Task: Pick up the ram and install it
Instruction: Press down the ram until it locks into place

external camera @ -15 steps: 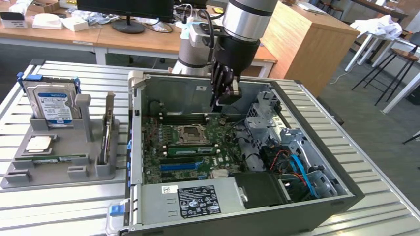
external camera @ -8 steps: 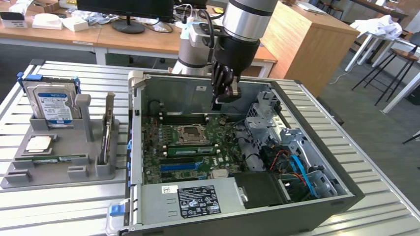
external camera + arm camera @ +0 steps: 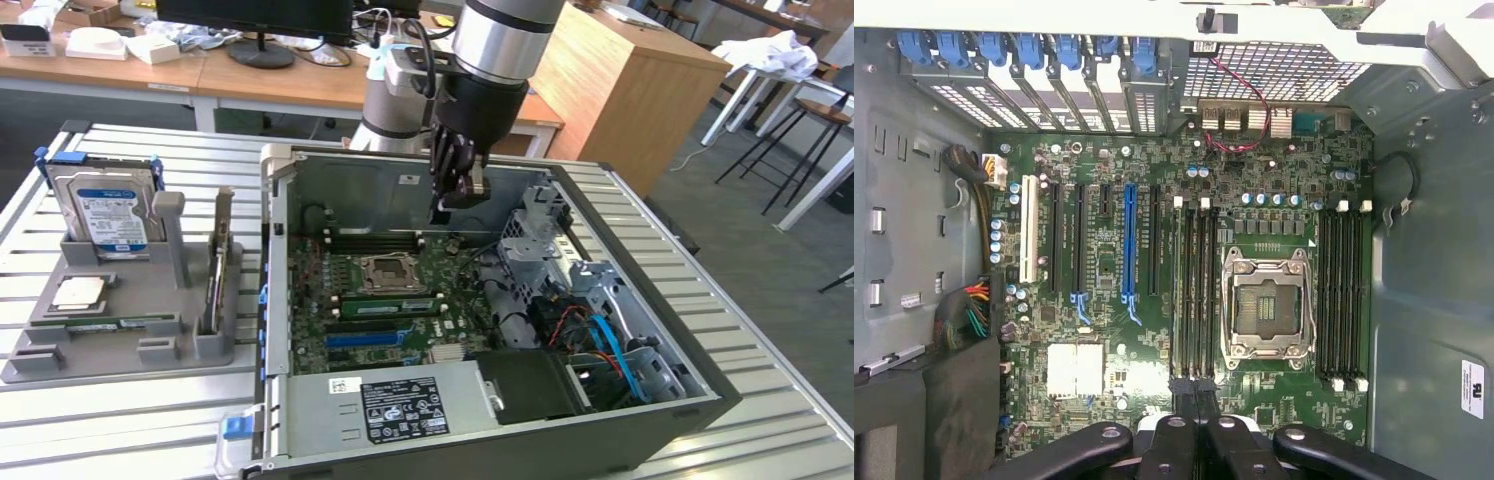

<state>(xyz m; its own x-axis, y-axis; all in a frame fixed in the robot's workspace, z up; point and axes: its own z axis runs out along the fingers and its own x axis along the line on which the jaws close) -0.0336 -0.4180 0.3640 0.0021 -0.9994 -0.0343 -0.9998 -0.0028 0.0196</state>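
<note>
The ram (image 3: pixel 387 304) appears as a narrow green stick standing on edge in a memory slot just beside the processor socket (image 3: pixel 387 272), on the side toward the blue card slot (image 3: pixel 363 338). It stands upright because the slot takes it by its contact edge. Whether the end latches have caught cannot be told. The gripper (image 3: pixel 449 215) hangs above the board, apart from the ram, with its jaws clenched and nothing between them. In the wrist view the closed fingertips (image 3: pixel 1182 400) line up over the bank of slots (image 3: pixel 1194 290) beside the socket. Clenched this way, they present one narrow blunt end, which would suit bearing on a thin top edge. The computer case (image 3: pixel 360 185) lies on its side with the cover off, giving access from above. On the exterior view's left, a grey tray (image 3: pixel 120 345) holds the hard drive (image 3: pixel 110 215) and the expansion card (image 3: pixel 220 262) upright in pockets, leaving their top edges free for gripping.
</note>
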